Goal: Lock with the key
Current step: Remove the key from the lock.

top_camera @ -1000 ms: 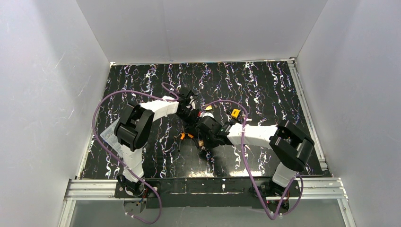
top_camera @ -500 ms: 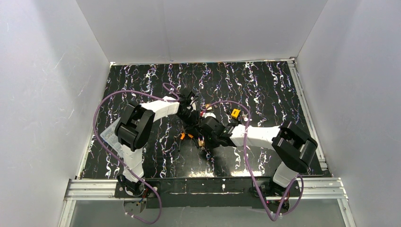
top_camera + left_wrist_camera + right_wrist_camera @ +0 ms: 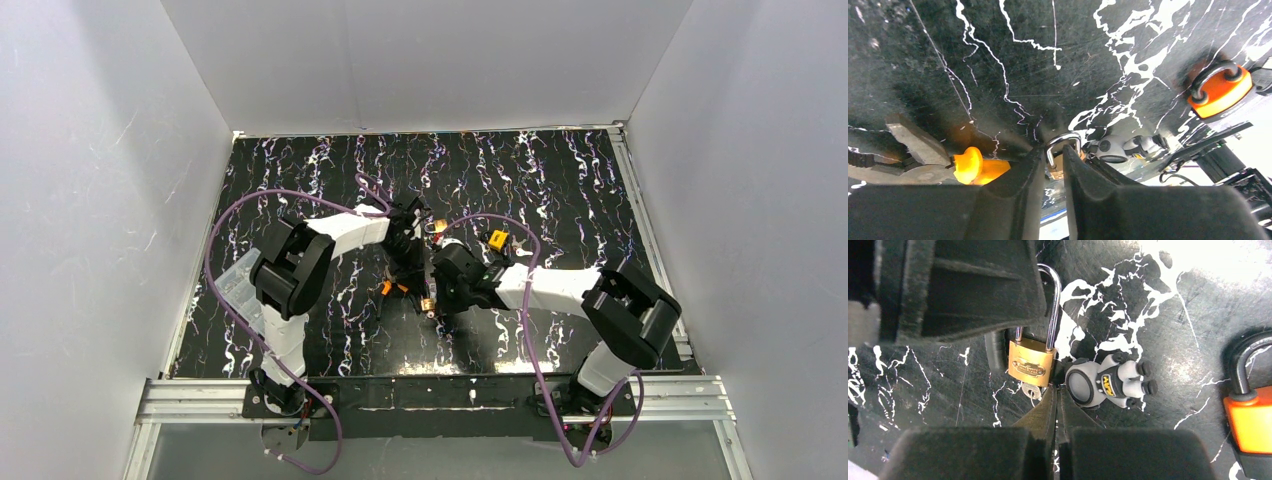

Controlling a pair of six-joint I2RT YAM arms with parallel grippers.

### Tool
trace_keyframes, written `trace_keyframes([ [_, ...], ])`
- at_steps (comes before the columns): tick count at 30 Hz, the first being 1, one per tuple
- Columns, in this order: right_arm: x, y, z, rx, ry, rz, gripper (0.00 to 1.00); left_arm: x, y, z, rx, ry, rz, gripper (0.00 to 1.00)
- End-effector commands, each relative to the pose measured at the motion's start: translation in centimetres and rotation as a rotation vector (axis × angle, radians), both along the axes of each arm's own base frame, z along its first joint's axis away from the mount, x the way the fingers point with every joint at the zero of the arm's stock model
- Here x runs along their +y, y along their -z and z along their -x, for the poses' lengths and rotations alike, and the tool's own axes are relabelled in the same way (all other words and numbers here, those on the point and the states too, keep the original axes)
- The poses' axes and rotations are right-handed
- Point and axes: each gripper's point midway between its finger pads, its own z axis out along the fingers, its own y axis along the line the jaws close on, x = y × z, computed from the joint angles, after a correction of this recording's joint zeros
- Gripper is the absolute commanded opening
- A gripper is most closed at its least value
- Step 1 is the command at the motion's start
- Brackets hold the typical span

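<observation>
A brass padlock (image 3: 1030, 362) with a steel shackle (image 3: 1053, 305) lies on the black marbled table (image 3: 560, 190). It also shows in the top view (image 3: 427, 303). A small silver key (image 3: 1033, 390) sticks out of its bottom. My left gripper (image 3: 1054, 155) is closing on the shackle (image 3: 1063, 141) but does not yet hold the lock. My right gripper (image 3: 1057, 390) is shut, its tips right beside the key's head and touching the lock's lower corner. The key's head lies face-up left of the tips, not between them.
A grey toy figure (image 3: 1108, 382) lies right of the key. An orange padlock (image 3: 1250, 417) lies further right and also shows in the left wrist view (image 3: 1220, 90). An orange-handled tool (image 3: 973, 165) lies left of my left fingers. A yellow block (image 3: 497, 238) sits behind the right arm.
Both arms have shifted a little to the right. The brass padlock stays at the same spot with both grippers on it.
</observation>
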Motion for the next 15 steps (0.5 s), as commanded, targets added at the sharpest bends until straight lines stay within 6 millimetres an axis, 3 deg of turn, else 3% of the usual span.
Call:
trace_keyframes([
  [1, -0.9, -0.2, -0.1, 0.035, 0.033, -0.05, 0.01, 1.7, 1.7, -0.1, -0.046, -0.005, -0.123, 0.15],
  [10, -1.4, -0.2, 0.1, 0.093, 0.043, -0.122, 0.01, 0.5, -0.3, -1.9, -0.161, -0.08, -0.048, 0.0],
  [15, -1.2, -1.0, 0.1, 0.087, 0.043, -0.143, 0.01, 0.7, -1.2, -2.3, -0.198, -0.115, -0.052, 0.0],
])
